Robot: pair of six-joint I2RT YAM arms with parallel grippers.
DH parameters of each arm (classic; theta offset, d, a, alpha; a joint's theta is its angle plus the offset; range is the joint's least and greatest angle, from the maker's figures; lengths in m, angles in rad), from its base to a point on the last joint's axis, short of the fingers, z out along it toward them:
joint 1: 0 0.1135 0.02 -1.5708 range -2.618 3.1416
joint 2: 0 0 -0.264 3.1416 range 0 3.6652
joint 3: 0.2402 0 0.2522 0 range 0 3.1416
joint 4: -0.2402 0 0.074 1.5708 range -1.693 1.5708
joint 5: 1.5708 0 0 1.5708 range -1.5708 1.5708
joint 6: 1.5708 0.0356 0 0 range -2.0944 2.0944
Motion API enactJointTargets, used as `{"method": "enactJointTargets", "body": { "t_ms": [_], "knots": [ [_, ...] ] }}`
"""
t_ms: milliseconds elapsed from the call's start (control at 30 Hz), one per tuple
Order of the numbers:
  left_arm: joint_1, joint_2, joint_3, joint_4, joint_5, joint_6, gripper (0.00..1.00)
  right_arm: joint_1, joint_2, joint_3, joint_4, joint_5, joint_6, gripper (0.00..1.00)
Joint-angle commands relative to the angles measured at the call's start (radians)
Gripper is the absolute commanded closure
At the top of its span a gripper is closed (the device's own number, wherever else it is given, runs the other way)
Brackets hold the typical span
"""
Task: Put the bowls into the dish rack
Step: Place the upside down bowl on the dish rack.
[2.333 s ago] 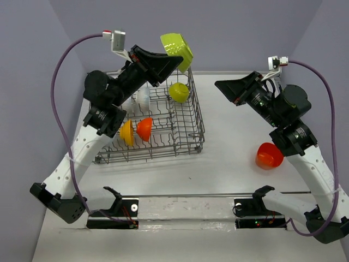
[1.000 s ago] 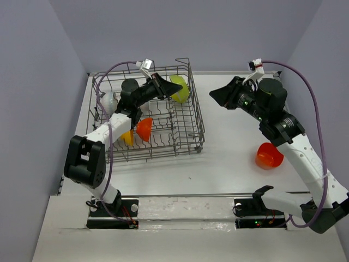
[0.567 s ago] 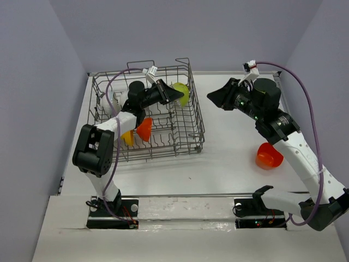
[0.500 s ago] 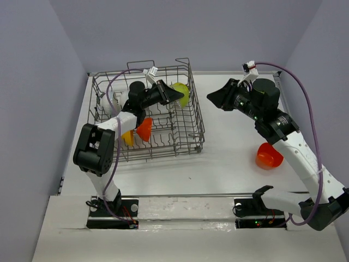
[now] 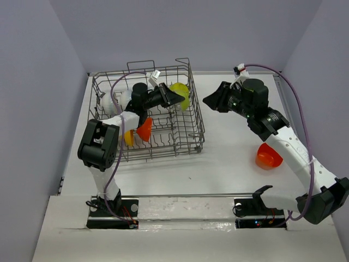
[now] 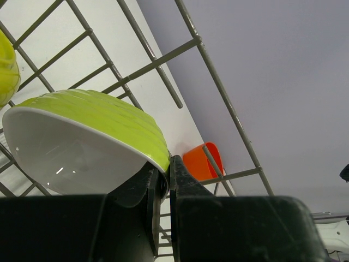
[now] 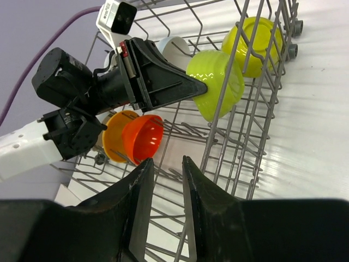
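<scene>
Placing step: left gripper clamps lime green bowl by its rim inside dish rack, far right. Next: seat between tines, release. Right gripper parted, empty.

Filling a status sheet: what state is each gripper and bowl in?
left gripper, shut on lime bowl
right gripper, open, empty
lime bowl, held tilted inside dish rack
yellow-green bowl, racked
red-orange bowl, racked on edge
orange-yellow bowl, racked on edge
white bowl, racked
stray red-orange bowl, on table, unloaded

The gripper pinches the green bowl by its rim (white inside). Wires of the rack cross behind. An orange bowl lies beyond.
</scene>
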State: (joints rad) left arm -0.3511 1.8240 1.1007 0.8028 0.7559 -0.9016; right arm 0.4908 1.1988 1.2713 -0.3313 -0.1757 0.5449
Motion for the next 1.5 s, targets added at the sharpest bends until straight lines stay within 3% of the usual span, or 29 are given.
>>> {"method": "enactJointTargets", "body": {
  "t_ms": [0, 733, 1467],
  "knots": [
    [0.006, -0.005, 0.054, 0.068, 0.034, 0.004, 1.00, -0.003, 0.010, 0.006, 0.026, 0.018, -0.029, 0.66],
    [0.006, 0.041, 0.068, 0.030, 0.045, 0.003, 1.00, 0.006, 0.186, 0.039, -0.037, 0.065, -0.080, 0.62],
    [0.004, 0.055, 0.082, -0.005, 0.048, 0.006, 1.00, 0.052, 0.237, 0.085, -0.054, 0.041, -0.106, 0.59]
  ]
}}
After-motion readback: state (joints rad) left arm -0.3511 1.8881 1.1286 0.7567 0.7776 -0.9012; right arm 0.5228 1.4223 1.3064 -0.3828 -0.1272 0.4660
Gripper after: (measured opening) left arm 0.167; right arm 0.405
